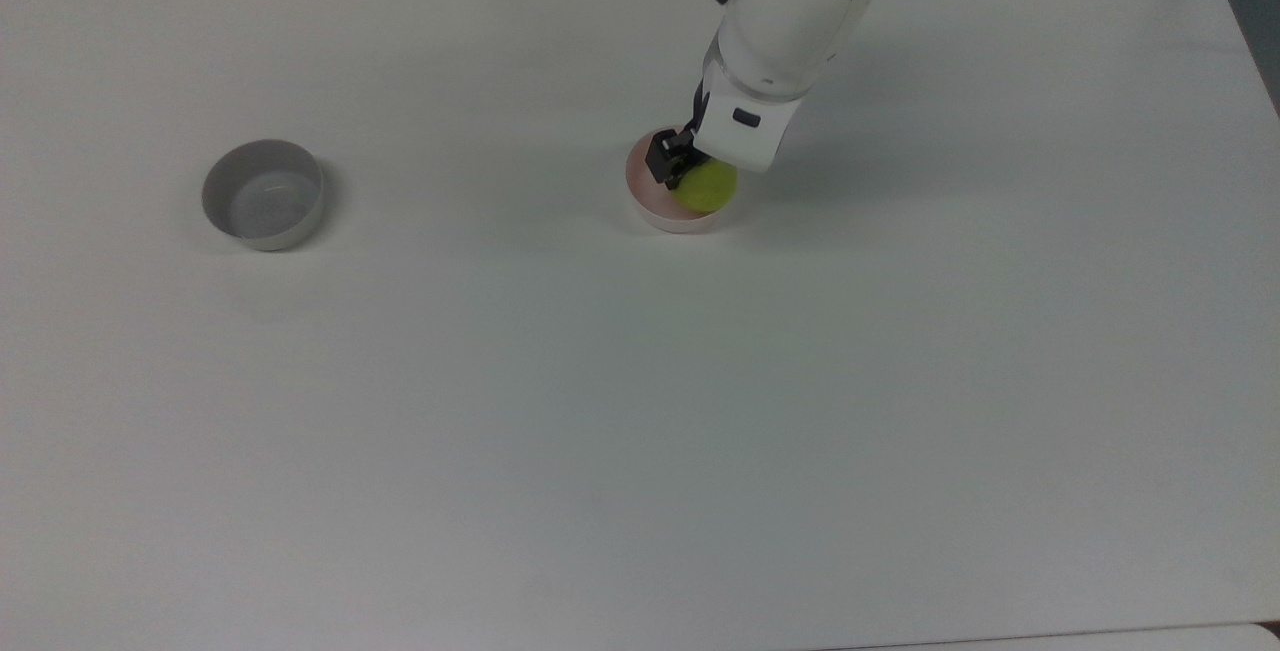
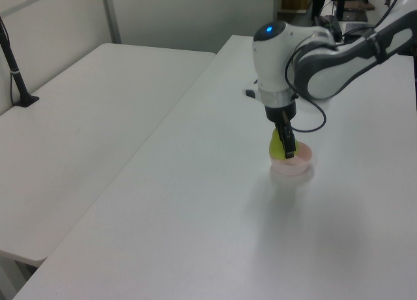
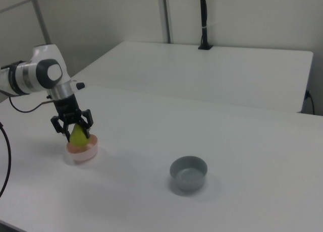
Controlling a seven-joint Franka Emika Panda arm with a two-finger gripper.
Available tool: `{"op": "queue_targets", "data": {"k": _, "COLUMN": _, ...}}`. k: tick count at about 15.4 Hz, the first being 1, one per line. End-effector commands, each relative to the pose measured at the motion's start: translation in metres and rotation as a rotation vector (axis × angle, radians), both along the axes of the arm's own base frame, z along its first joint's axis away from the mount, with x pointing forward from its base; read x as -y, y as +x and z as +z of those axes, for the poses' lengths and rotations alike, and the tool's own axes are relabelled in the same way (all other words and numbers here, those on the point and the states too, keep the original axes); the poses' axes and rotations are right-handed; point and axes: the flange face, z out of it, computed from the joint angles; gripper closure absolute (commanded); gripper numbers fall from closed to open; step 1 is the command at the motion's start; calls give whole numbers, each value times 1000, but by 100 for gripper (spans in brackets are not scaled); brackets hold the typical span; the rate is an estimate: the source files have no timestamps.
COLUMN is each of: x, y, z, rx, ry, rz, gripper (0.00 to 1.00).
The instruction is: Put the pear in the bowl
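Right now your black two-finger gripper (image 3: 72, 134) is clamped on the small rounded yellow-green pear (image 1: 706, 187), one finger on each flank, fat end down. The pear is held with its fat end only about at the rim of the small round pale pink plastic bowl (image 1: 645, 205), toward the bowl's right side in the top view; it is not yet down on the bowl floor. The right view shows the pear's (image 3: 78, 135) narrow top between the fingers, well above the pink bowl (image 3: 82, 152).

Handling, as a judgement: the pear looks light, rigid and smooth-skinned, so likely a bit slippery; the rounded body means it can roll or tip once freed. Your hold across the middle of the body looks sound, no need to shift. The bowl looks thin and light too, so a sideways nudge from a finger could slide it on the plain white table (image 1: 640, 411). Release low, pull straight up, keep clear of the bowl wall.

The small round grey bowl (image 1: 263, 194) stands well apart from the pink bowl, to the top view's left; ignore it.
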Motion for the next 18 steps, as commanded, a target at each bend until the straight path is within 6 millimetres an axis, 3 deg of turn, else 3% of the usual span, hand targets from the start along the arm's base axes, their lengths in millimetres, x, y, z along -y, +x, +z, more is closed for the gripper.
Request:
{"op": "queue_targets", "data": {"k": 1, "x": -1, "y": -3, "z": -18, "rx": 19, "ry": -21, "rz": 6, "gripper": 67}}
{"op": "queue_targets", "data": {"k": 5, "x": 0, "y": -3, "z": -26, "rx": 16, "ry": -25, "rz": 6, "gripper": 40}}
{"op": "queue_targets", "data": {"k": 7, "x": 3, "y": -3, "z": -21, "rx": 17, "ry": -23, "rz": 0, "gripper": 3}}
{"op": "queue_targets", "data": {"k": 10, "x": 9, "y": -2, "z": -5, "rx": 35, "ry": -14, "rz": -11, "gripper": 0}}
{"op": "queue_targets", "data": {"k": 18, "x": 25, "y": -3, "z": 94, "rx": 82, "ry": 32, "rz": -57, "gripper": 0}}
